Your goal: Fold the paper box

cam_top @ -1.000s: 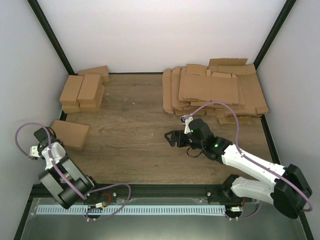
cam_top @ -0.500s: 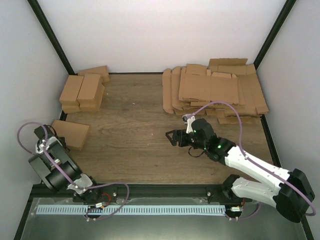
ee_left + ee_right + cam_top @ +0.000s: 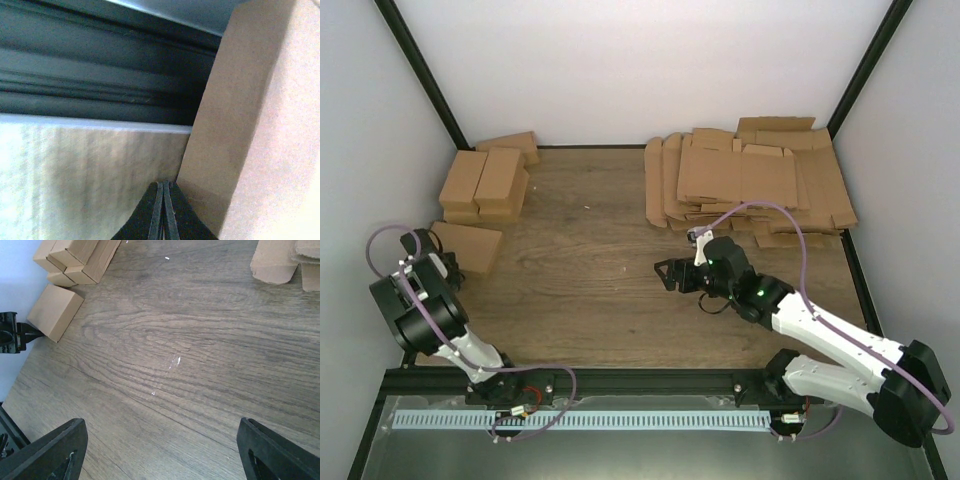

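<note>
The paper box [image 3: 468, 247] lies folded shut, a flat brown rectangular box at the table's left edge. It also shows in the right wrist view [image 3: 55, 311] and fills the right of the left wrist view [image 3: 260, 125]. My left gripper [image 3: 448, 268] is shut with nothing between its fingers, its tip [image 3: 163, 210] against the box's near side. In the right wrist view the left gripper [image 3: 20, 332] shows as a black tip touching the box. My right gripper [image 3: 665, 275] is open and empty above the bare table middle, its fingers wide apart [image 3: 162, 455].
A group of finished brown boxes [image 3: 485, 182] sits at the far left [image 3: 75, 257]. A heap of flat cardboard blanks [image 3: 750, 185] lies at the far right [image 3: 285, 260]. A black frame rail and white wall run behind the box at the left.
My left arm has swung away from the near edge, and the box in front of its shut gripper has slid farther back toward the finished boxes. The right gripper has hardly moved.
</note>
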`<move>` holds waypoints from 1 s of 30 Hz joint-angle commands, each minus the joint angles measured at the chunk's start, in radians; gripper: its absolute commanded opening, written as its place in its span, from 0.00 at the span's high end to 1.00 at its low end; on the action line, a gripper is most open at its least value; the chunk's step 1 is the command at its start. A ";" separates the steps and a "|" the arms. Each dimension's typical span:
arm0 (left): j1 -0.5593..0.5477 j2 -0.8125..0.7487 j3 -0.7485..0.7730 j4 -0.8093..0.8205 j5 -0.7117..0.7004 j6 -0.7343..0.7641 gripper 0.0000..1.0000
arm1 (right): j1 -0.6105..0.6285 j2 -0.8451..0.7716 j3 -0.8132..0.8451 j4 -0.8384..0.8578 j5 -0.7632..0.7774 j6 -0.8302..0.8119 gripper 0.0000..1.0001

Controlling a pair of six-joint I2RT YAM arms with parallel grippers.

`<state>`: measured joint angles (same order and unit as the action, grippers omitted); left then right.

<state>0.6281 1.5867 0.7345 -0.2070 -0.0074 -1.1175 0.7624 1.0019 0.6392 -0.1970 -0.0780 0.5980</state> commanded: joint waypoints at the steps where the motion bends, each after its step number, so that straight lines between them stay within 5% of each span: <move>1: -0.017 0.100 0.067 0.011 -0.006 -0.032 0.96 | -0.005 -0.009 0.053 -0.014 0.034 -0.014 0.16; 15: -0.089 0.170 0.143 0.010 -0.029 -0.093 0.96 | -0.005 0.009 0.075 -0.022 0.053 -0.021 0.16; 17: -0.090 0.166 0.144 -0.006 -0.042 -0.091 0.86 | -0.005 0.005 0.074 -0.025 0.053 -0.021 0.15; 22: -0.089 0.078 0.091 -0.052 -0.073 -0.081 0.42 | -0.006 -0.010 0.073 -0.020 0.072 -0.040 0.11; 30: -0.153 -0.277 -0.046 -0.164 -0.133 0.051 0.28 | -0.006 -0.057 0.089 0.016 0.124 -0.167 0.00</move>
<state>0.5152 1.4555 0.7212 -0.2821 -0.1020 -1.1484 0.7616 0.9882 0.6731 -0.2092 -0.0147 0.5076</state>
